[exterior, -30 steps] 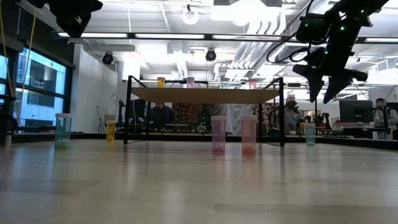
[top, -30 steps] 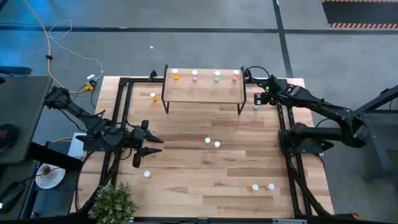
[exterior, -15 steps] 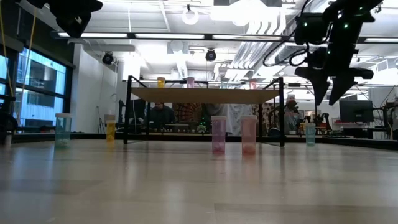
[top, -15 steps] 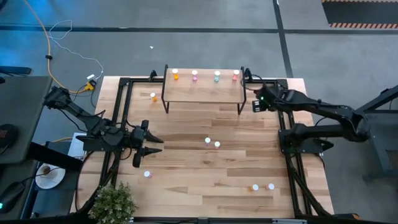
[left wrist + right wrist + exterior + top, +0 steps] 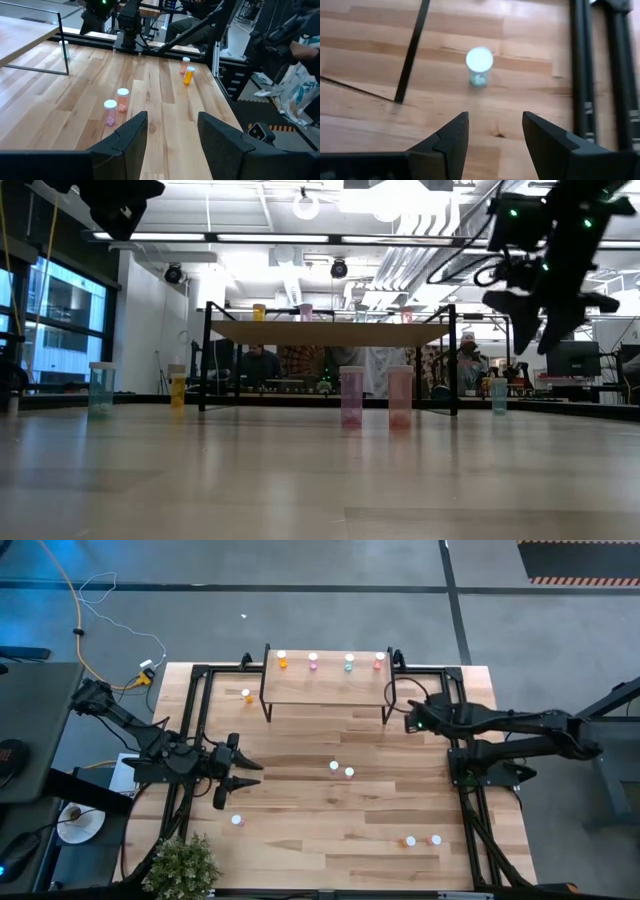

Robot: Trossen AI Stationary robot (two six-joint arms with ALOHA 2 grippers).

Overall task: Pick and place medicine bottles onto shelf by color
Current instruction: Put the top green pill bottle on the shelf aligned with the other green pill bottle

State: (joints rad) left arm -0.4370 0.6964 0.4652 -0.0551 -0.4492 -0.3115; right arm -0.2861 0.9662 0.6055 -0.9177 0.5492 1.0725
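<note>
The right gripper [image 5: 492,137] hung with fingers apart and empty above a teal bottle [image 5: 479,67] standing just beside the shelf [image 5: 328,685] leg [image 5: 411,50]. Descending off-centre could topple the bottle or catch that leg. The left gripper [image 5: 238,772], also spread, waited well away from the shelf.

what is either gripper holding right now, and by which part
Nothing is held. The right gripper hangs open above a teal bottle near the shelf leg, not touching it. The left gripper waits open over the table's left side, empty.
</note>
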